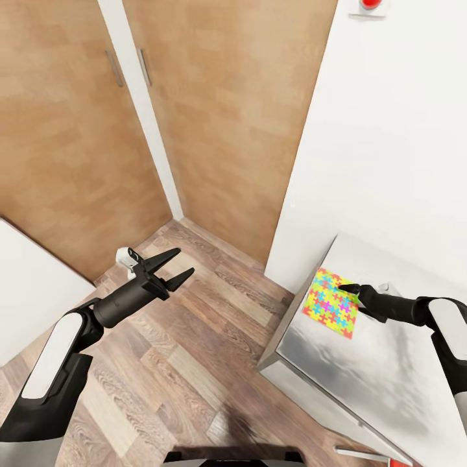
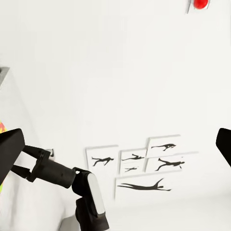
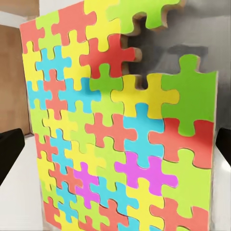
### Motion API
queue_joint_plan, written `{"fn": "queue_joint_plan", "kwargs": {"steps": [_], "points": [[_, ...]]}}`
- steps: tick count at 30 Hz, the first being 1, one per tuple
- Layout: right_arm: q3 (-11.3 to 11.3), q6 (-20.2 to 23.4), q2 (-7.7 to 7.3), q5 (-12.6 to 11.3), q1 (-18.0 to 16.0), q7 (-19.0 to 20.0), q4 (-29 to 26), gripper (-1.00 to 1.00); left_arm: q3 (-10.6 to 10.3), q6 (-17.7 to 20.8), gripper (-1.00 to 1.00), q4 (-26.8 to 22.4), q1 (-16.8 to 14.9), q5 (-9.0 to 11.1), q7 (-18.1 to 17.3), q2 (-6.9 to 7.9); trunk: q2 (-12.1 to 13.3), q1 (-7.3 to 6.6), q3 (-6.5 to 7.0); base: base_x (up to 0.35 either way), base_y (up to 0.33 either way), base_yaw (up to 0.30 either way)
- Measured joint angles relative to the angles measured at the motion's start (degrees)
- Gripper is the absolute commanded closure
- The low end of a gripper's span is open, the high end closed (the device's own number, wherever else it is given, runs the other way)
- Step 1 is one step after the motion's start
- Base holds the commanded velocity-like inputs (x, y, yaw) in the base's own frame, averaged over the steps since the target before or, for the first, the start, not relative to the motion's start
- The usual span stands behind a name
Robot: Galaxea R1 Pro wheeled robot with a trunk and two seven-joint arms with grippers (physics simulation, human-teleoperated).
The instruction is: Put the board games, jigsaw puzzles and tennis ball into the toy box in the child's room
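Note:
One jigsaw puzzle, a thin sheet of yellow, red, blue and green pieces, lies flat at the corner of the table. My right gripper reaches over the tabletop with its tip at the puzzle's far edge. In the right wrist view the puzzle is close ahead, with a gap in one edge. The dark fingers stand wide apart, so this gripper is open and holds nothing. My left gripper hangs open and empty over the wood floor, well left of the table.
Wooden wardrobe doors stand ahead beyond the plank floor. A white wall with a red round button rises behind the table. In the left wrist view, black silhouette pictures hang on the wall behind my right arm.

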Motion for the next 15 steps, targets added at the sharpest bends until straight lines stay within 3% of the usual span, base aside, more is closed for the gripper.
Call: {"fn": "queue_joint_plan", "kwargs": {"steps": [8,15], "points": [[0.0,0.0,-0.01,0.02,0.0,-0.01,0.0,-1.0,0.0,0.0,-1.0,0.0,0.0,-0.01,0.0,0.0,0.0,0.0,0.0,0.0,0.0,0.209],[0.0,0.0,-0.06,-0.01,0.01,0.06,0.0,-1.0,-0.01,0.0,-1.0,0.01,-0.01,0.0,0.01,-0.01,0.0,0.0,0.0,0.0,0.0,0.09]]}}
